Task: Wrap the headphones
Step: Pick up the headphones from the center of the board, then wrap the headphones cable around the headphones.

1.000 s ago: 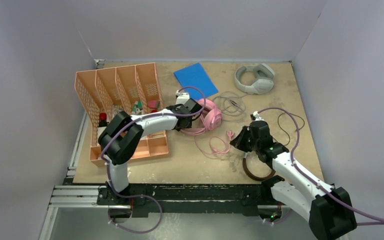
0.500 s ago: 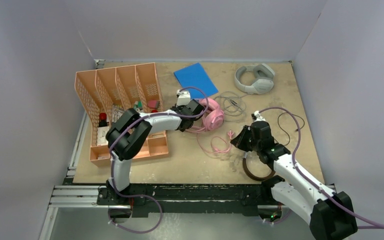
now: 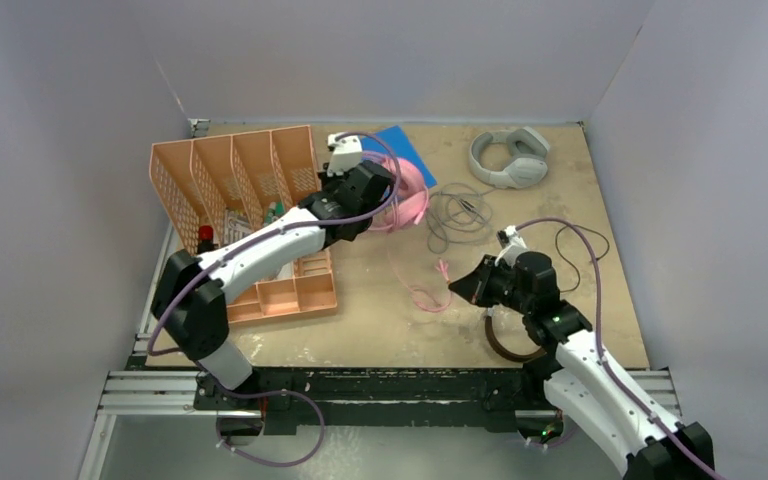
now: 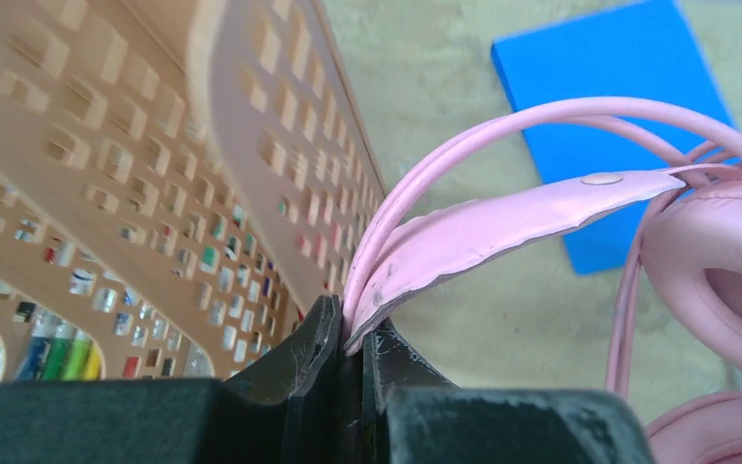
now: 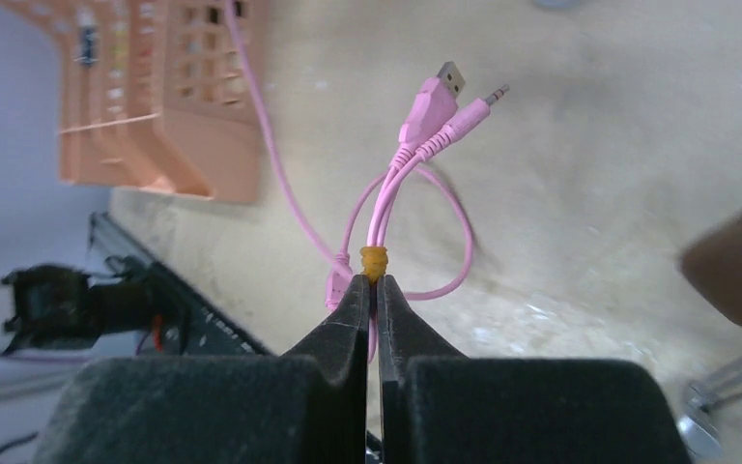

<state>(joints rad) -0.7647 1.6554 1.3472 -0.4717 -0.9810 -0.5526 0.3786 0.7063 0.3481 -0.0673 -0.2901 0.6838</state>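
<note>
The pink headphones hang above the table, with my left gripper shut on their headband. In the left wrist view the headband runs out of the closed left gripper, and an earcup hangs at the right. Their pink cable trails to my right gripper. That right gripper is shut on the cable just below a yellow tie, with the plugs beyond. The grey headphones lie at the far right. The brown headphones sit partly under the right arm.
An orange file organiser with pens and small items fills the left side, close beside the left arm. A blue pad lies behind the lifted headset. A loose grey cable and a thin black cable lie mid-right.
The left gripper closed on the pink headband and lifted the headset up and toward the far side. The cable was dragged along. The right gripper shifted slightly nearer, still holding the cable.
</note>
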